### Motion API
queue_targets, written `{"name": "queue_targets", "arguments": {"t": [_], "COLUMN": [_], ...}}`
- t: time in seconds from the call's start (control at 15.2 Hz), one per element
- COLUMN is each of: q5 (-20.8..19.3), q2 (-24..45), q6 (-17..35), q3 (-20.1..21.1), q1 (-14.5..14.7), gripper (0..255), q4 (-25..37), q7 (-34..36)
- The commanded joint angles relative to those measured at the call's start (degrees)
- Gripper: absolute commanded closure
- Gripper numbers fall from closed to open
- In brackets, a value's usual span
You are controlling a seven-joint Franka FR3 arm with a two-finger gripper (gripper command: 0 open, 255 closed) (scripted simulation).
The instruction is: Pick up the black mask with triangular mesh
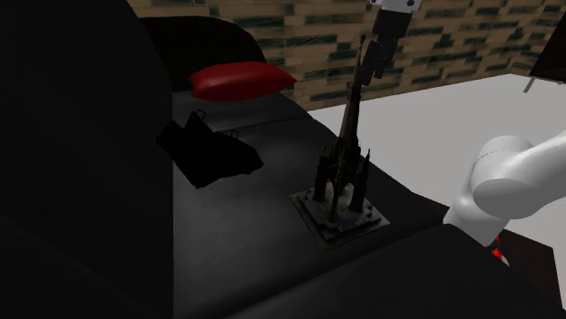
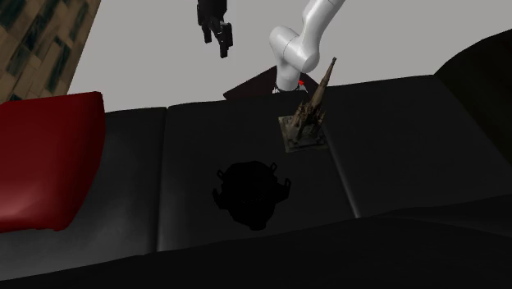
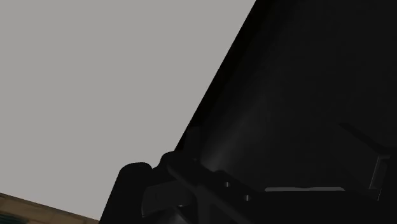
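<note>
- While lying flat on the sofa [image 2: 394, 123], likely light and stiff; grab the black mask [image 2: 250, 195] by its thin edge;
- gripper [image 2: 218, 45] high above, fingers apart, holding nothing.

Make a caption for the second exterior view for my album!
Black tool hangs high over a dark sofa where a black mask lies between a red cushion and a spired tower model.

Mask [image 2: 250, 190] mesh unreadable, black on black sofa [image 2: 197, 131]. Second exterior view: cushion [image 2: 45, 160] cut at 9 o'clock. Shoulder view: arm [image 1: 512, 186] cut at 3 o'clock.
</note>
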Motion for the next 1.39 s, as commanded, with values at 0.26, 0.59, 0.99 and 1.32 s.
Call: {"name": "queue_targets", "arguments": {"t": [0.26,0.59,0.99,1.32], "q5": [2.8,6.0,8.4,8.3], "q2": [0.3,2.8,8.7,15.9], "q6": [0.3,1.1,2.3,3.1], "q3": [5.9,13.3,22.2,29.9], "q1": [0.7,1.4,1.2,0.2], "gripper": [0,0,0,0], "q4": [0.1,2.1,7.4,14.2], "q7": [8.0,18.1,30.2,40.8]}}
